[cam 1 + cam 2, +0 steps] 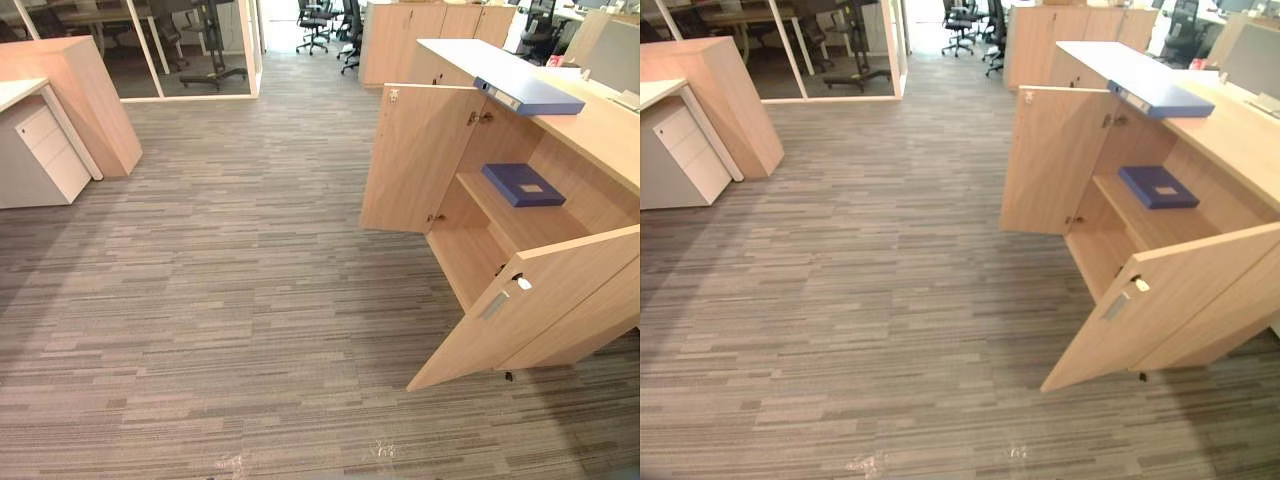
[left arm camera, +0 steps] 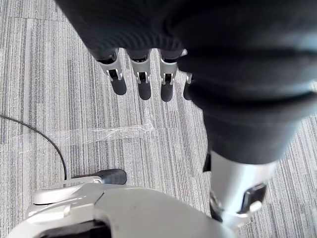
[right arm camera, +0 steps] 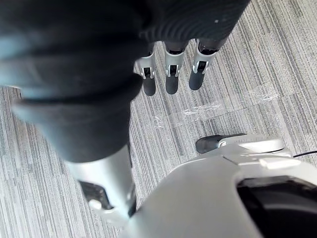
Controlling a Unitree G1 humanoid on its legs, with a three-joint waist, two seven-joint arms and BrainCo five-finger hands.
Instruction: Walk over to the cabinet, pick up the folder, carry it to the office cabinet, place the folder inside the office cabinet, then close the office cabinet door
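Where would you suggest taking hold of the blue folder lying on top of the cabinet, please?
Probably by its spine, approaching from the cabinet's front: the blue folder lies flat on the cabinet top with its spine along the front rim, so it can be pinched there from above and below.

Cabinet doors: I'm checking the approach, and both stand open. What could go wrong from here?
1. The near door swings out over the carpet; walking in close, the robot could bump it.
2. One blue folder lies on the cabinet top, a second folder on the shelf inside: it might take the wrong one.
3. The left hand and right hand hang open and empty; a clumsy grab could push the top folder off.
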